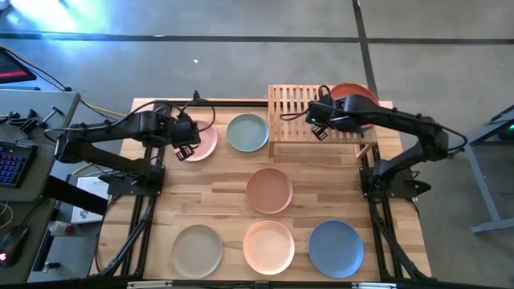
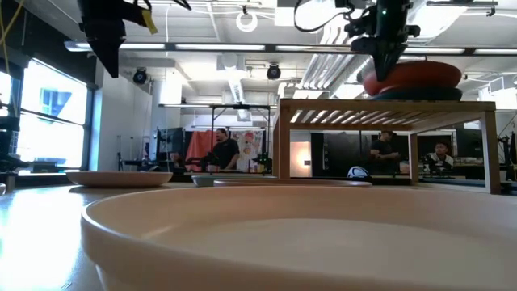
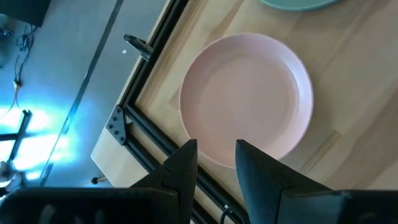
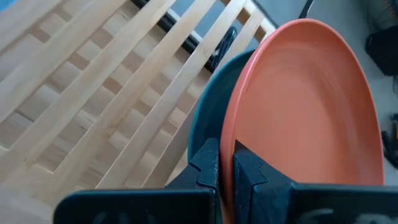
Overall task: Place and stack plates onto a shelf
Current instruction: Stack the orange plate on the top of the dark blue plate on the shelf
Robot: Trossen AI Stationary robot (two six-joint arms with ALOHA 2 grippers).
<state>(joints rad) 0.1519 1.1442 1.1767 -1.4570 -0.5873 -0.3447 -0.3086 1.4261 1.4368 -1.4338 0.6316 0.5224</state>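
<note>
On slatted wooden shelf (image 1: 293,108), round plates (image 1: 357,95)

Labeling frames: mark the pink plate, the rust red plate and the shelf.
pink plate (image 3: 245,99), left wrist view, centre of its face.
rust red plate (image 4: 305,106), right wrist view, middle of its face.
shelf (image 1: 291,108), high view, bare slats.

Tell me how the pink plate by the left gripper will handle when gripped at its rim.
The pink plate looks rigid and shallow, so it probably won't flex. Its smooth matte rim may slip between narrow fingers. Gripped at one edge, it will likely tilt downward.
</note>
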